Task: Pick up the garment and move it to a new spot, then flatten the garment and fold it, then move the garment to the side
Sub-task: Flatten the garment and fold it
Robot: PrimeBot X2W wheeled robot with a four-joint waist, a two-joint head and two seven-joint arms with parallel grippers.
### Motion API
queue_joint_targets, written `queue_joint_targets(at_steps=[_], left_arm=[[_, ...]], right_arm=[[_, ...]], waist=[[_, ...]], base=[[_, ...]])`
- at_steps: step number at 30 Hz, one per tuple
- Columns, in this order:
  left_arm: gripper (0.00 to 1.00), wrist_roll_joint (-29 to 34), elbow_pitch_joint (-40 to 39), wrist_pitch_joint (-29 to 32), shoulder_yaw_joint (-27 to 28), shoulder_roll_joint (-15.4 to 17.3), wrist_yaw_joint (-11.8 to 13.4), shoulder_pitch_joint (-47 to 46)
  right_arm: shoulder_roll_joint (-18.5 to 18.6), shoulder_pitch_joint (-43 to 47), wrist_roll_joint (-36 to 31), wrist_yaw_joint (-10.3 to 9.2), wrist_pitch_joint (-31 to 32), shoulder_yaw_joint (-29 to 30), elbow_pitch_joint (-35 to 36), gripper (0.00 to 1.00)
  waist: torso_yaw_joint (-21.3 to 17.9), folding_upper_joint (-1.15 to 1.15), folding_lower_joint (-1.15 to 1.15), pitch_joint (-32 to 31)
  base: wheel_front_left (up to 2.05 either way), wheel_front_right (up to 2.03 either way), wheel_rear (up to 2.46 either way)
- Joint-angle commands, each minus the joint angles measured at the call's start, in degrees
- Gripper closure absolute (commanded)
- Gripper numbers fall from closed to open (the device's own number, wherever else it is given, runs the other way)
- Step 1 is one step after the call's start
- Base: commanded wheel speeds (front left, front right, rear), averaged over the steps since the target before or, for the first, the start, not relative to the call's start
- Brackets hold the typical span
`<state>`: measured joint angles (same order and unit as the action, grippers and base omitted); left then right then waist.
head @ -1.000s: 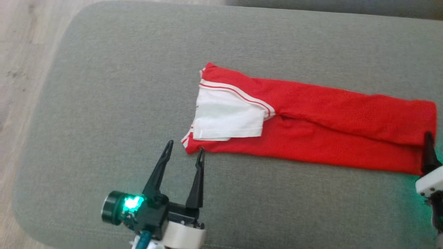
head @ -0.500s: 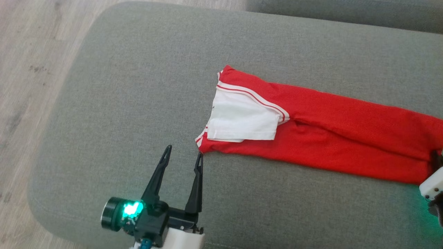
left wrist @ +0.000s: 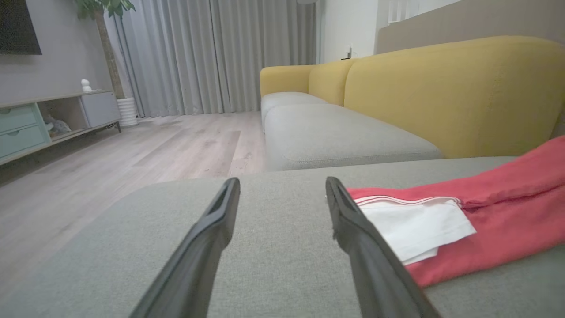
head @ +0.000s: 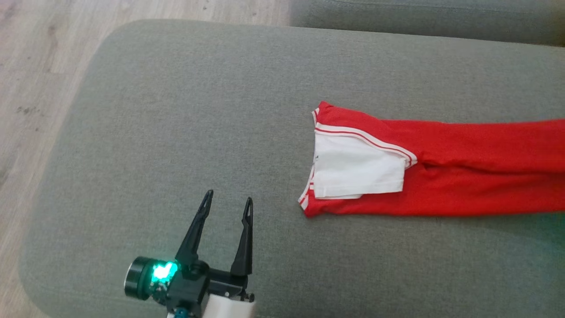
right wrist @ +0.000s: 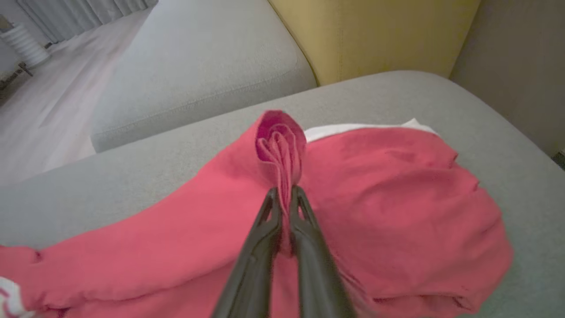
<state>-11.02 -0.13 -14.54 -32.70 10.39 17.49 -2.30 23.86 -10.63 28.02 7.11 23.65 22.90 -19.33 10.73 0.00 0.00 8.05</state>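
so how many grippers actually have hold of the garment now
1. The right gripper is shut on a bunched fold of the red garment. The left gripper is open over the grey cushion, beside the garment's white-trimmed end, not touching it.

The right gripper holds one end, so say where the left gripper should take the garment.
Take the garment by the near corner of its white-trimmed end, coming from the robot's left along the cushion. That corner lies flat and points toward the open left gripper, so a low finger could slip under.
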Motion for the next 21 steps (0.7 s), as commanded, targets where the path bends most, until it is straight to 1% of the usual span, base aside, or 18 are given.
queue_joint_targets(at_steps=[1,3,5,9,12,14,15,18,21], left_arm=[[0.0,0.6,-1.2,-0.5,2.7,-0.4,-0.6,-0.4],[0.0,0.9,-0.9,-0.5,3.1,-0.8,-1.3,-0.3],[0.0,1.2,-0.6,-0.5,3.5,-1.3,-1.9,-0.3],[0.0,1.9,0.0,-0.5,4.0,-2.4,-3.1,-0.7],[0.0,2.2,0.2,-0.5,4.5,-2.9,-4.1,-0.9],[0.0,2.3,0.5,-0.5,4.9,-3.2,-4.7,-0.9],[0.0,2.5,0.9,-0.5,5.2,-3.6,-5.3,-1.0],[0.0,2.7,1.3,-0.5,5.4,-4.3,-6.2,-1.3],[0.0,2.9,1.9,-0.5,5.7,-4.9,-6.9,-1.5]], right_arm=[[1.8,-1.3,1.7,0.37,1.7,-0.8,4.7,1.0],[0.7,-2.0,3.8,0.37,4.5,-1.4,9.4,1.0],[-1.3,-2.5,5.7,0.37,6.6,-2.5,14.5,1.0],[-6.6,-3.3,7.7,0.37,10.2,-5.9,23.0,1.0],[-10.9,-4.0,7.8,0.37,12.0,-9.1,26.9,1.0],[-14.0,-4.5,7.6,0.37,12.8,-11.7,28.1,1.0],[-16.5,-5.0,7.3,0.37,13.1,-14.6,28.4,1.0],[-18.8,-5.6,7.7,0.37,12.8,-18.8,26.9,1.0],[-20.0,-6.2,7.8,0.37,11.5,-22.8,23.8,1.0]], waist=[[-0.5,0.0,0.0,0.1],[-0.8,0.0,0.0,0.1],[-0.9,0.0,0.0,0.0],[-0.5,0.0,0.0,0.1],[0.3,0.0,0.0,0.4],[0.9,0.0,0.0,0.6],[1.7,0.0,0.0,0.9],[3.1,0.0,0.0,1.4],[4.4,0.0,0.0,1.8]], base=[[0.0,0.0,0.0],[0.0,0.0,0.0],[0.0,0.0,0.0],[0.0,0.0,0.0],[0.0,0.0,0.0],[0.0,0.0,0.0],[0.0,0.0,0.0],[0.0,0.0,0.0],[0.0,0.0,0.0]])
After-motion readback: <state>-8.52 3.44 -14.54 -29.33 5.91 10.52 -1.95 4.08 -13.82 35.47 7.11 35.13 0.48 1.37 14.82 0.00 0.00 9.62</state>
